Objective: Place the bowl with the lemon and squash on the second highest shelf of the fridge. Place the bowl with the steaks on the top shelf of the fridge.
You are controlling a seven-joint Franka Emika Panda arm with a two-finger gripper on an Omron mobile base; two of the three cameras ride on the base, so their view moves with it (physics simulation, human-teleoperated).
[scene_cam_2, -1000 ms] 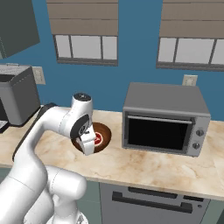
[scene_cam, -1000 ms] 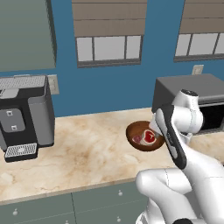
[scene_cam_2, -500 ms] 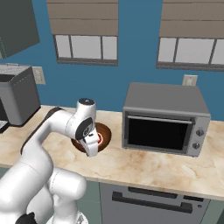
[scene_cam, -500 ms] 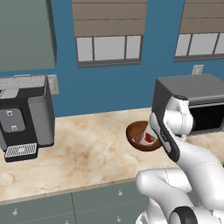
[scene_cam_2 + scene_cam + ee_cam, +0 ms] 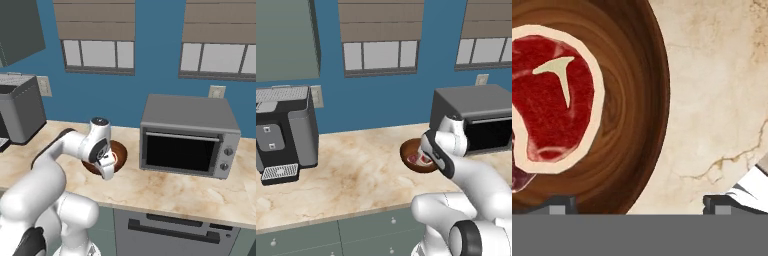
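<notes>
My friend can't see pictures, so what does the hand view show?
A round brown wooden bowl holding a raw red steak with a pale fat rim sits on the beige marbled counter. The two dark fingers stand wide apart, one over the bowl, one over the counter.

Steak (image 5: 552, 100) in bowl (image 5: 637, 100), left of microwave (image 5: 187, 135).

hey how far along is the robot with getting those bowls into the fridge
The lemon and squash bowl looks done. The bowl of steaks sits on the counter beside the microwave. In hand: the open claw hangs over the bowl's rim, one finger inside and one outside, gripping nothing. Left: grasping and lifting it, carrying it to the fridge's top shelf.
</notes>
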